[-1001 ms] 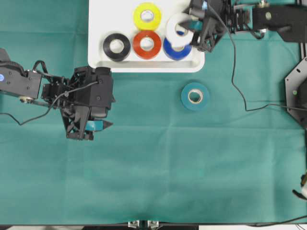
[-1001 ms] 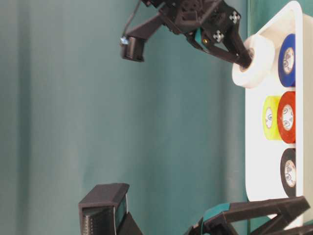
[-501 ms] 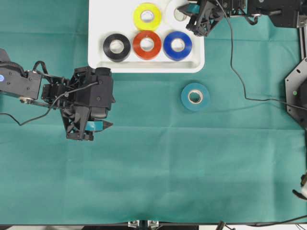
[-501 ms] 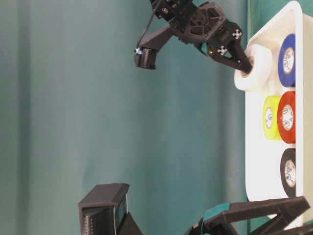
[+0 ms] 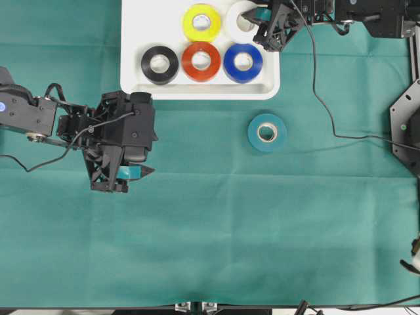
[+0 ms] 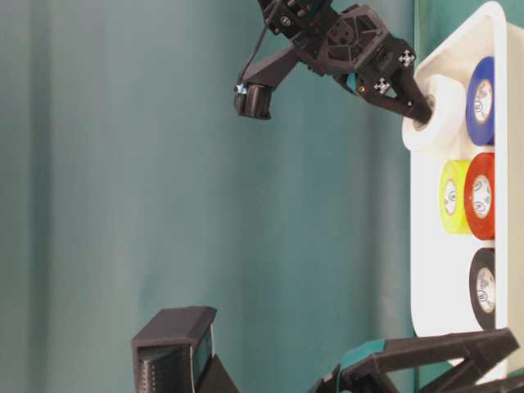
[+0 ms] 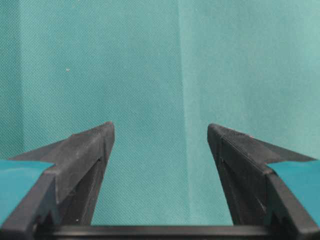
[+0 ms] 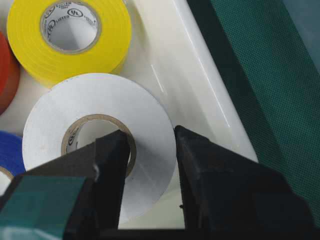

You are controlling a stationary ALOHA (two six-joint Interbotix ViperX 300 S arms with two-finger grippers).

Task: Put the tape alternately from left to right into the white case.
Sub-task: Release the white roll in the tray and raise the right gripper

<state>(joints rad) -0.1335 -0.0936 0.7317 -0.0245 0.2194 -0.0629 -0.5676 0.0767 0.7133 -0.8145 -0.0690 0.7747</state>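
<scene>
The white case point(image 5: 133, 39) lies at the back of the green cloth. In it lie the black roll point(image 5: 159, 63), the red-orange roll point(image 5: 201, 60), the blue roll point(image 5: 243, 62) and the yellow roll point(image 5: 201, 21). My right gripper point(image 5: 259, 26) is shut on the white roll point(image 8: 145, 115), one finger inside its core and one outside. That white roll point(image 5: 236, 23) sits low in the case's back right corner, beside the yellow one point(image 8: 30, 45). The teal roll point(image 5: 266, 132) lies flat on the cloth in front of the case. My left gripper point(image 7: 160, 127) is open over bare cloth.
The left arm point(image 5: 118, 134) hovers just in front of the case's left front corner. A black cable point(image 5: 321, 98) runs from the right arm across the cloth to the right of the teal roll. The case's right rim point(image 8: 200, 65) passes close to my outer right finger.
My right gripper has carried the white roll from above the blue roll back to the case's back right corner and lowered it. The left arm has not moved.
</scene>
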